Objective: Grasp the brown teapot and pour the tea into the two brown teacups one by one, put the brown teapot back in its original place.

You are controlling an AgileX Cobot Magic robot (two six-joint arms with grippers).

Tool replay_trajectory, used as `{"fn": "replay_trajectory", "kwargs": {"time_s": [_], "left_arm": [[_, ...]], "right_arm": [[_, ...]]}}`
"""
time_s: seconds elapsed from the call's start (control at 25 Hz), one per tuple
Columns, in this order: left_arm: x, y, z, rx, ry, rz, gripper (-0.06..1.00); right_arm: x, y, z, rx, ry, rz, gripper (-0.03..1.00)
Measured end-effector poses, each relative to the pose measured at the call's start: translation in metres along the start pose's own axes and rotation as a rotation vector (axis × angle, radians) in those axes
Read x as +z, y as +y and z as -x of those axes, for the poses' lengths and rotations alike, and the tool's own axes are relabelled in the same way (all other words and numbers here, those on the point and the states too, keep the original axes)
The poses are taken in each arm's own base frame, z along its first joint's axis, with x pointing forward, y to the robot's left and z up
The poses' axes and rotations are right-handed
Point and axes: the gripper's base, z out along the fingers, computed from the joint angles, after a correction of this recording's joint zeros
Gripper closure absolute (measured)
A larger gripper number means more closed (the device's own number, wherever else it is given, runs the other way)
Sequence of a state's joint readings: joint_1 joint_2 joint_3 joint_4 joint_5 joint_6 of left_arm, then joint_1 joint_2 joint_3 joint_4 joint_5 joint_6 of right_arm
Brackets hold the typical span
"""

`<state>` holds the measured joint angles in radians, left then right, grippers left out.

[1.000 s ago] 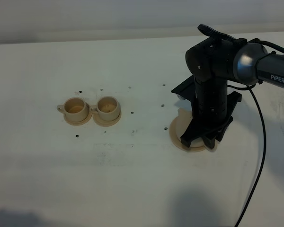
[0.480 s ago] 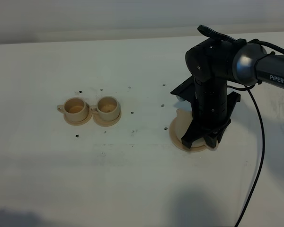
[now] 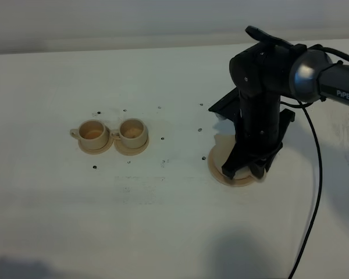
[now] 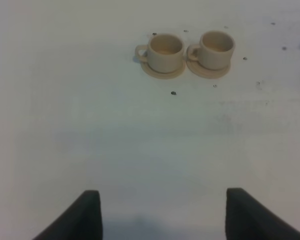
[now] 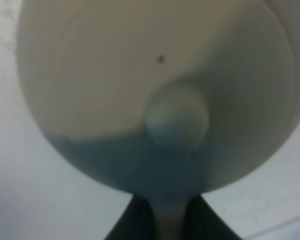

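My right pincer [image 5: 168, 226] seems clenched on the handle [image 5: 168, 212] of the brown teapot [image 5: 115, 75]; I judge the ceramic slippery, fragile and rather heavy; left pincer [image 4: 160, 215] is released.

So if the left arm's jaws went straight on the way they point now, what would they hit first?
Probably the bare table. The left gripper is open and angled down at it; the two brown teacups sit farther on, though depth is hard to judge.

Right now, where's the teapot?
Exterior view, right side: the teapot is at the wide saucer, under the right tool, mostly hidden by the arm.
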<state>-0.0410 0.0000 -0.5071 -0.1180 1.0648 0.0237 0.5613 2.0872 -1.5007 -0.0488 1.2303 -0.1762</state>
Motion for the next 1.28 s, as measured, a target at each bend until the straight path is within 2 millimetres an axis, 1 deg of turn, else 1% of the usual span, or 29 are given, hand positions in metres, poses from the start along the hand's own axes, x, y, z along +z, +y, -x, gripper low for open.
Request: {"fn": "replay_trajectory", "kwargs": {"time_s": [0.48,1.0,1.28], "left_arm": [[0.0,0.0,0.0,0.0,0.0,0.0,0.43],[0.0,0.0,0.0,0.0,0.0,0.0,0.43],[0.0,0.0,0.0,0.0,0.0,0.0,0.43]], "right_arm": [[-0.012,0.001,-0.002,0.004,-0.045,0.002,0.88],[-0.012,0.002,-0.002,0.014,-0.046,0.019,0.88],[-0.001,0.002,0.0,0.02,-0.003,0.026,0.88]]}}
